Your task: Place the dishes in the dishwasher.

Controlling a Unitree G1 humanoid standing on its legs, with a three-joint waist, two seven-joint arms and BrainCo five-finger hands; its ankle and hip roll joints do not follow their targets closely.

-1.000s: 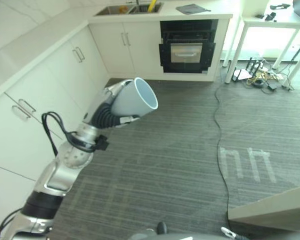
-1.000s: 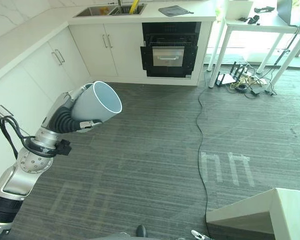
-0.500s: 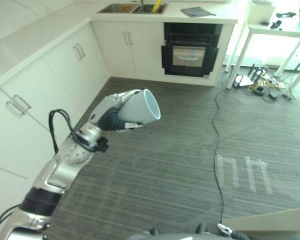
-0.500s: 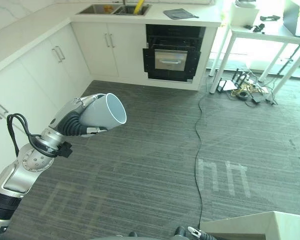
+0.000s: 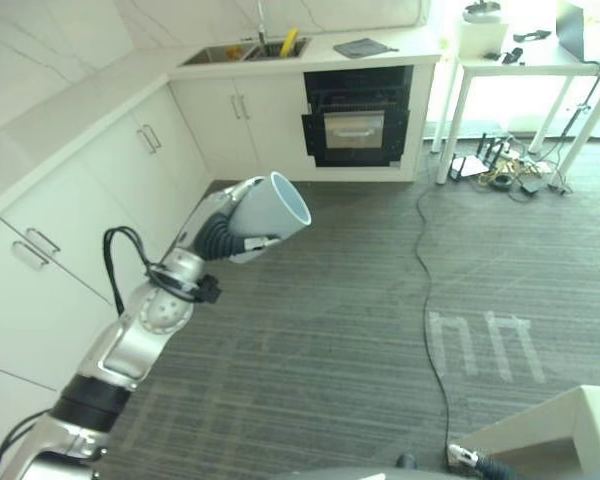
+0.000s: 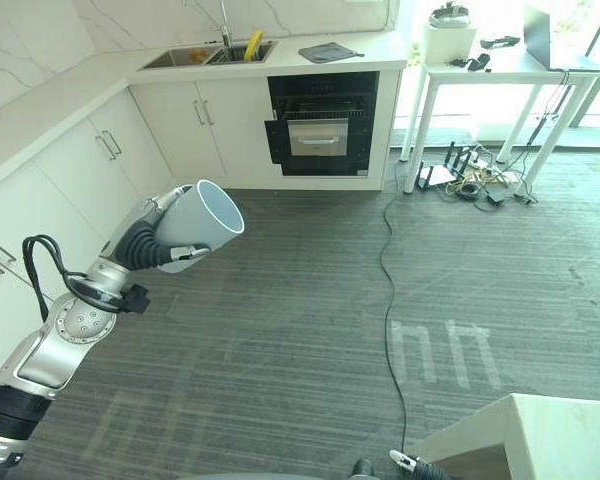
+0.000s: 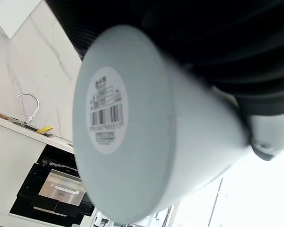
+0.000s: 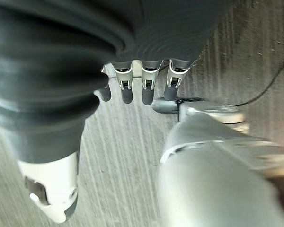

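Clearly the cup (image 5: 268, 205) is mid-carry: it sits left of centre in the head views, up off the floor, tipped on its side w/ the open mouth facing up and to the right, toward the dishwasher (image 5: 357, 120), the dark unit w/ a steel front panel under the counter (image 6: 50, 95) at top centre. Tilt looks like a by-product of the grip rather than deliberate; cup looks empty inside, so I'd guess nothing to spill.

Left hand (image 5: 223, 232) is wrapped round the cup's lower body, fingers curled on the wall, dark ribbed cover right behind it. Wrist view shows the cup's flat base w/ a barcode sticker square to the camera, so the hold is near the base end, rim pointing away from the arm. Grip seems firm enough for walking, though how much contact there is on the far side I can't tell.

Right hand (image 8: 132, 87) hangs by the robot's side over the carpet (image 6: 310, 290), fingers straight-ish and relaxed, holding nothing, touching nothing.

Cup and dishwasher are well apart, open carpet between them. A cable (image 6: 385, 260) runs down the floor right of centre, off the direct line. Sink (image 5: 242, 50) at top, left of the dishwasher.
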